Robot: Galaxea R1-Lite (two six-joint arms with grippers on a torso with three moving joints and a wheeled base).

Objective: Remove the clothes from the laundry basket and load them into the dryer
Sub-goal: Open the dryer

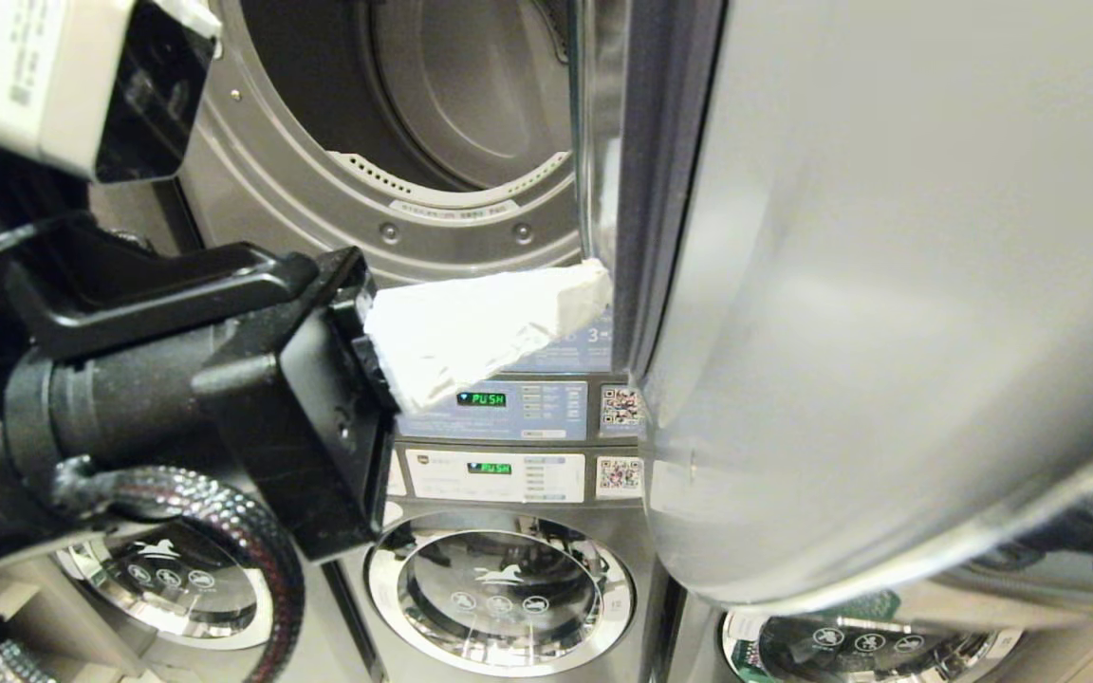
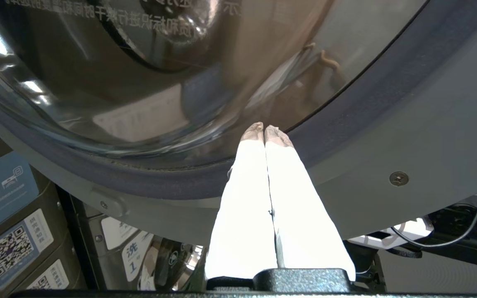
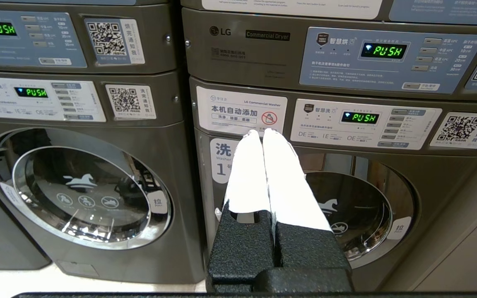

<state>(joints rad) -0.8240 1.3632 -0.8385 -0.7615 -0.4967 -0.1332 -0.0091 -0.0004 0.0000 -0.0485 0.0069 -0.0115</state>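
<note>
At the open dryer door, the left hand presses its pressed-together fingers against the edge; the drum looks empty, so loading seems not yet begun.

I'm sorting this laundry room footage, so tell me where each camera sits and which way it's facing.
Head view: on the robot's head, facing the open round grey dryer drum and its swung-open grey metal door; left gripper shows.
Left wrist view: behind the shut white fingers, tips at the door's dark rim.
Right wrist view: behind the right gripper, shut, facing the lower grey washers.
Head and left wrist views share the door.
</note>
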